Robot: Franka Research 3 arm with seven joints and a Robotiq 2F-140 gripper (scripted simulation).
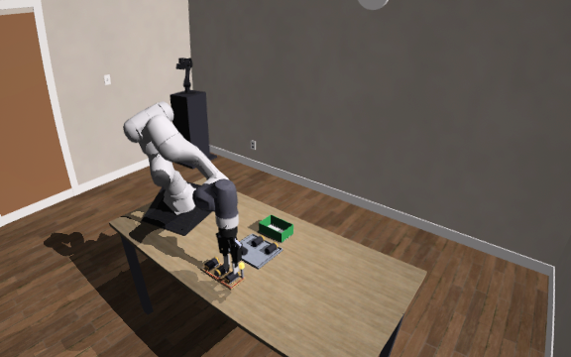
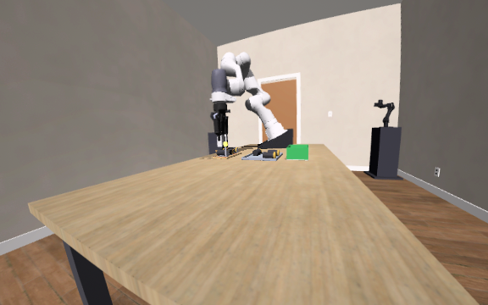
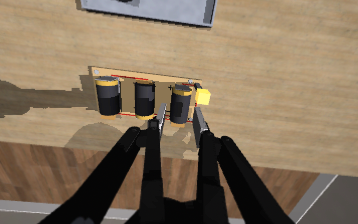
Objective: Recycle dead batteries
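Observation:
A small holder board (image 3: 145,95) near the table's front edge carries three dark batteries with yellow ends: left (image 3: 108,96), middle (image 3: 144,98) and right (image 3: 181,103). A yellow bulb (image 3: 203,96) glows at the board's right end. My gripper (image 3: 179,112) points straight down over the right battery, its fingers partly open, one on each side of that battery's near end, holding nothing. In the top view the gripper (image 1: 228,265) stands just above the board (image 1: 222,277) and bulb (image 1: 241,266). The green recycling box (image 1: 276,228) stands upright behind it.
A grey tray (image 1: 262,249) with more batteries lies between the board and the green box; its edge shows in the wrist view (image 3: 147,7). The table's edge runs just below the board. The robot base is at the table's far left corner.

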